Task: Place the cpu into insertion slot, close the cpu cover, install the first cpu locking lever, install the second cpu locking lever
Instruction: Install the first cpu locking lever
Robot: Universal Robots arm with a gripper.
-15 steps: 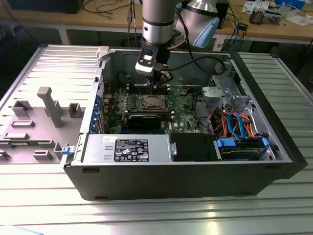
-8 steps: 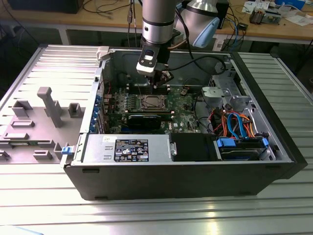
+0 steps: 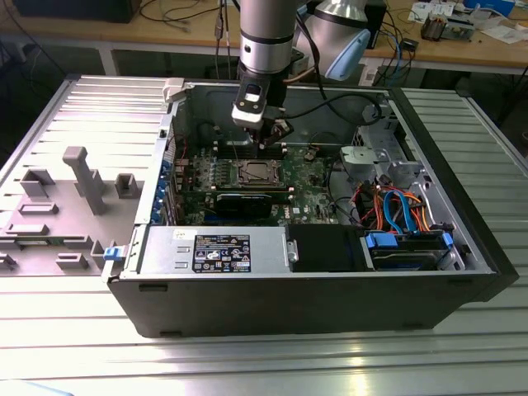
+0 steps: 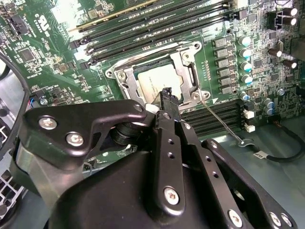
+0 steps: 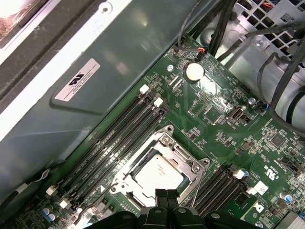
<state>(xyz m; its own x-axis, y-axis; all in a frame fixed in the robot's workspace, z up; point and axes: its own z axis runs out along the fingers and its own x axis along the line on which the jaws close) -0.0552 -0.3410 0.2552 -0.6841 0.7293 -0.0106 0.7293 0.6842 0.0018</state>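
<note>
You see the claw (image 3: 272, 142) hanging inside the open case (image 3: 313, 289), just above the far edge of the socket; in the first wrist view its fingertips (image 5: 166, 196) press flat together and hold nothing. The cpu (image 5: 157, 172) already sits in the socket — its silvery top shows through the window of the cover (image 5: 178, 152), which lies down flat around it. In the second wrist view the same cpu (image 4: 153, 81) lies just beyond the claw tip (image 4: 167, 98), and one thin lever (image 4: 224, 125) slants out from the socket corner over the black slots, not tucked down. Memory slots (image 5: 114, 138) run along one side of the socket, more along the other, so open room is tight there. The case wall (image 5: 119, 62) rises close behind the slots. In the exterior view a long black card (image 3: 252, 198) lies just on the near side of the socket, and cables (image 3: 396, 210) crowd the exterior view's right. The case rests on a ribbed metal worktop (image 3: 247, 363).
</note>
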